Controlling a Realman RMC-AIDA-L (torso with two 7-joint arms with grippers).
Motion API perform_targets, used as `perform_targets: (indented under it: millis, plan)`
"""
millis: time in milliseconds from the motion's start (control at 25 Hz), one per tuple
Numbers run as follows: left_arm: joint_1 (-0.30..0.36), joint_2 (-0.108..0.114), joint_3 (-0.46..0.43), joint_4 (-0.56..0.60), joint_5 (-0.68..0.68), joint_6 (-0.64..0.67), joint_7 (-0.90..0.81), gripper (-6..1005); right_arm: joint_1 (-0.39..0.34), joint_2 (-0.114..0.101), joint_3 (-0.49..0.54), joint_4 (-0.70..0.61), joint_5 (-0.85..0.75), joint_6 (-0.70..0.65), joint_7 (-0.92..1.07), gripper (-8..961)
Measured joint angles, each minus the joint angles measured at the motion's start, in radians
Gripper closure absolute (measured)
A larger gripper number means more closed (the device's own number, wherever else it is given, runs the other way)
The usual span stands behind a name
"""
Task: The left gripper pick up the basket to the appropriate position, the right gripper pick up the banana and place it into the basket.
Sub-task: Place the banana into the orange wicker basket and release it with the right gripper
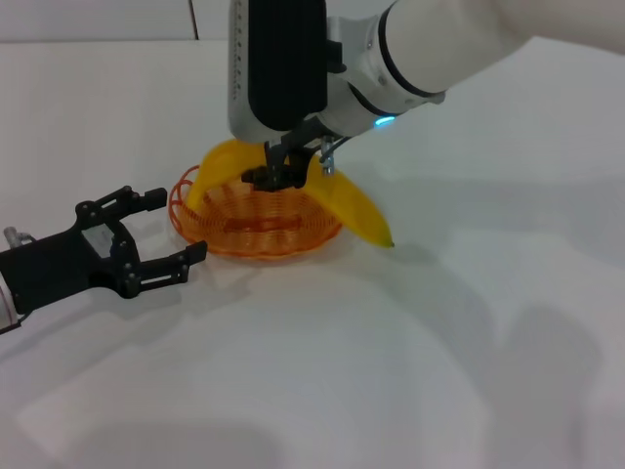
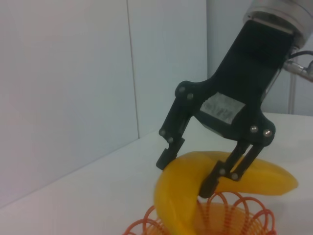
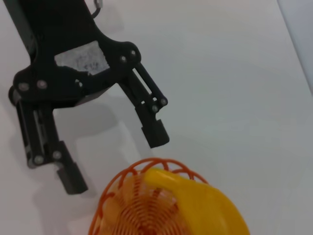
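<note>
The orange wire basket (image 1: 264, 239) sits on the white table. The yellow banana (image 1: 352, 205) lies slanted across it, its dark tip sticking out past the right rim. My right gripper (image 1: 283, 174) comes down from above and is shut on the banana's middle. In the left wrist view its fingers (image 2: 166, 157) straddle the banana (image 2: 264, 178) above the basket's loops (image 2: 244, 205). My left gripper (image 1: 181, 225) is open just left of the basket, apart from the rim. The right wrist view shows the left gripper (image 3: 116, 161) open beside the basket (image 3: 127, 196) and banana (image 3: 205, 205).
The white table (image 1: 391, 371) spreads wide in front and to the right. A pale wall (image 2: 63, 88) stands behind it. The right arm's white sleeve (image 1: 439, 49) reaches in from the upper right.
</note>
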Motion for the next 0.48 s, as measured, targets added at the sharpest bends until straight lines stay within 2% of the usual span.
perform_targets:
  millis: [480]
  plan:
    - [-0.002,0.0,0.0,-0.001,0.0,0.0,0.0,106,0.006,0.001,-0.048,0.007,0.006,0.067,0.009,349]
